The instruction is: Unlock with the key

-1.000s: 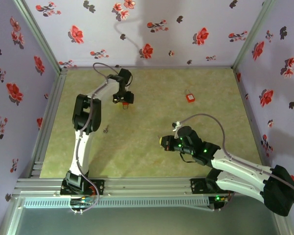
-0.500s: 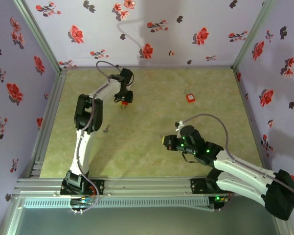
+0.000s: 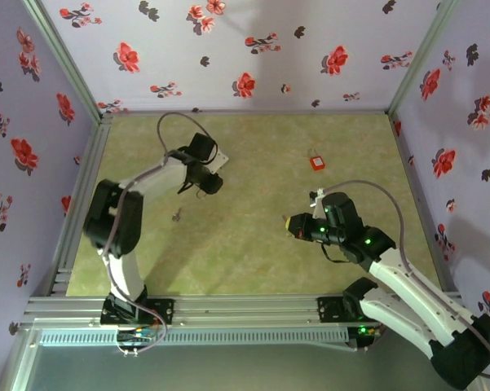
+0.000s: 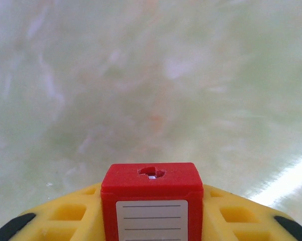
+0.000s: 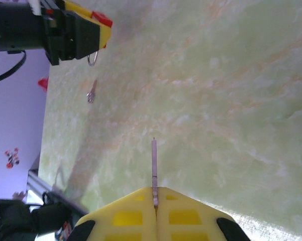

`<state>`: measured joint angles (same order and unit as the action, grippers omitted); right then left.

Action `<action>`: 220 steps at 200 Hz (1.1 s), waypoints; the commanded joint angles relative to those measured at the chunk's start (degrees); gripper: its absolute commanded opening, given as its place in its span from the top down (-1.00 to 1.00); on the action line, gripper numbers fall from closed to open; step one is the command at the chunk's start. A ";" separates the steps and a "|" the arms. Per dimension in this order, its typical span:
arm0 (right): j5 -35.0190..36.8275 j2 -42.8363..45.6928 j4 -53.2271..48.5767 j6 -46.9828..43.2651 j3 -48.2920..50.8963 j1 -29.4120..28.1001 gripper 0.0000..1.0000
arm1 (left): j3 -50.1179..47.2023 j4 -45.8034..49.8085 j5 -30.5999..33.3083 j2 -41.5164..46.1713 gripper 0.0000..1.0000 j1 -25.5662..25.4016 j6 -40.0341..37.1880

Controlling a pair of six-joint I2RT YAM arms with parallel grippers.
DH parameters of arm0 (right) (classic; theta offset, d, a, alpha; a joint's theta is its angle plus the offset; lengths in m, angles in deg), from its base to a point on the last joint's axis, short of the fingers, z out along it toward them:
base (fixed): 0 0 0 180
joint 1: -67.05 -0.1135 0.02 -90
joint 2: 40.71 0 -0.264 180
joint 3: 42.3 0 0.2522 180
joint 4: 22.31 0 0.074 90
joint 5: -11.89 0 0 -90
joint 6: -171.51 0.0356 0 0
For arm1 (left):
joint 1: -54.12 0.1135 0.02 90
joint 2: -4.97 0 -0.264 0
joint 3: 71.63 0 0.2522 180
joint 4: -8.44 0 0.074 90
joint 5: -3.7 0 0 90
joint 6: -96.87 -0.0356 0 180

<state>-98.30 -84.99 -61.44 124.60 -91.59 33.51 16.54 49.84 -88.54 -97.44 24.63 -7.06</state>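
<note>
A red padlock (image 4: 149, 187) with a white lined label sits between the yellow fingers (image 4: 65, 216) of my left gripper (image 3: 205, 182), its keyhole facing away from the wrist. In the right wrist view the same padlock (image 5: 102, 19) shows at the top left, its shackle (image 5: 93, 59) hanging below. My right gripper (image 5: 156, 198) is shut on a thin metal key (image 5: 154, 163), whose blade sticks straight out past the fingertips. In the top view the right gripper (image 3: 294, 223) is right of centre, well apart from the left one.
A second small key (image 3: 177, 216) lies loose on the green mat, also seen as a key (image 5: 91, 94) from the right wrist. Another red padlock (image 3: 316, 162) rests at the back right. Flowered walls close in three sides.
My left gripper has closed on the padlock and raised it off the mat, while the arm's elbow swung left. The right arm has drawn back to the right with the key.
</note>
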 commanded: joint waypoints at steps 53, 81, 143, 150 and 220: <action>-13.51 -3.17 -7.11 -7.27 -11.39 0.93 1.00 | -16.56 -11.76 -17.25 25.28 0.71 -3.96 -28.12; -21.38 -4.34 -2.82 -6.00 -11.38 0.89 1.00 | -17.86 -9.61 -20.24 30.30 0.71 -6.99 -34.69; -28.03 -6.80 3.74 -2.84 -9.47 -0.50 1.00 | -15.10 -3.98 -19.95 32.79 0.75 -16.08 -39.82; -28.07 -7.00 3.20 -3.34 -9.64 -0.67 1.00 | -14.76 -3.70 -19.91 32.67 0.76 -16.73 -40.01; -27.99 -9.23 4.09 -3.62 -7.67 -2.01 1.00 | -13.86 -4.22 -18.24 31.76 0.78 -21.89 -40.89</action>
<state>-124.90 -93.82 -59.45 120.69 -99.98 32.07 0.26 45.40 -107.23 -65.57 4.19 -45.99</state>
